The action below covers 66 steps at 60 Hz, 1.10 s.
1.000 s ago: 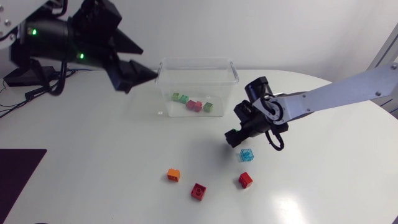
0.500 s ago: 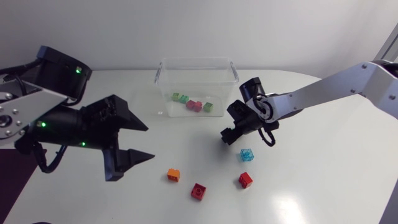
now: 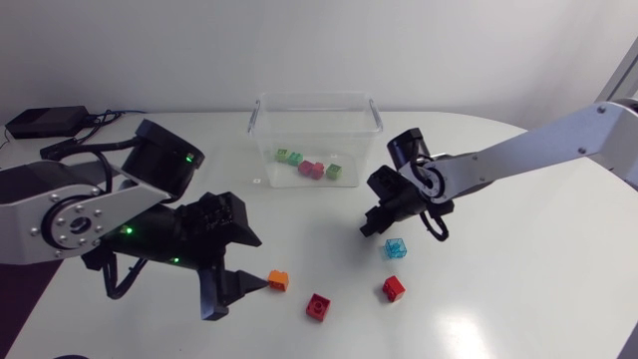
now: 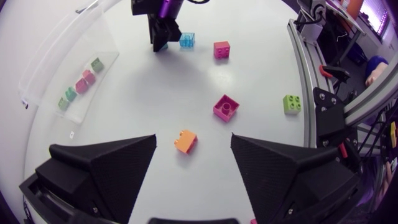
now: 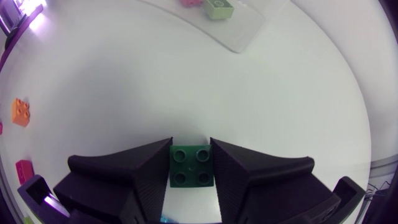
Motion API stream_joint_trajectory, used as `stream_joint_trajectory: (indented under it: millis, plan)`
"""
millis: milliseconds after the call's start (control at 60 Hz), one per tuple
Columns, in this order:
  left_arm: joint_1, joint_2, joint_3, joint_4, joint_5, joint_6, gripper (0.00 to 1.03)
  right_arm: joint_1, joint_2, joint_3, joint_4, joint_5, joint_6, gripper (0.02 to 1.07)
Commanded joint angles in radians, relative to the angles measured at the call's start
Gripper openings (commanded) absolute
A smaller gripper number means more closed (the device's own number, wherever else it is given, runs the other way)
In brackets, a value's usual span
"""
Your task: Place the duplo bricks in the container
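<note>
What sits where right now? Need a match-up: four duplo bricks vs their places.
Bricks:
1. dark green brick
2. orange brick
3. light blue brick
4. pink brick

Places:
A. in the container
B. on the table, at the open left tool fingertips
C. clamped in the right tool
D. on the table beside the right tool

Pairs: 1-C, 2-B, 3-D, 4-A

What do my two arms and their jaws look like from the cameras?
Left arm: silver-grey links with a round silver joint cap, black joints showing small green lights, black cable loops. Right arm: long pale grey link, black wrist with a round silver cap and a looped black cable. Both pairs of jaws are matte black, broad wedges.
</note>
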Motion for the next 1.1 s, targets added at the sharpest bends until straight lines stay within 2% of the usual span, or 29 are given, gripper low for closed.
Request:
stream_joint_trajectory:
  millis: [0,250,467,883,1083]
  plan:
    - [-0.009,0.046,-0.027,0.031,-0.011,-0.037,0.83,-0.004,-0.069,-0.064,-0.013,0.017,-0.020,0.28]
    - [-0.014,0.134,-0.053,0.117,-0.012,-0.032,0.83,0.010,-0.287,-0.075,-0.111,0.050,-0.005,0.28]
    - [-0.008,0.183,-0.083,0.189,-0.014,0.020,0.83,0.054,-0.373,0.023,-0.189,0.080,0.052,0.28]
    - [0.011,0.278,-0.118,0.295,-0.015,0.215,0.83,0.105,-0.284,0.224,-0.204,0.105,0.131,0.28]
    - [0.011,0.307,-0.109,0.346,-0.014,0.261,0.83,0.108,-0.242,0.277,-0.194,0.114,0.157,0.28]
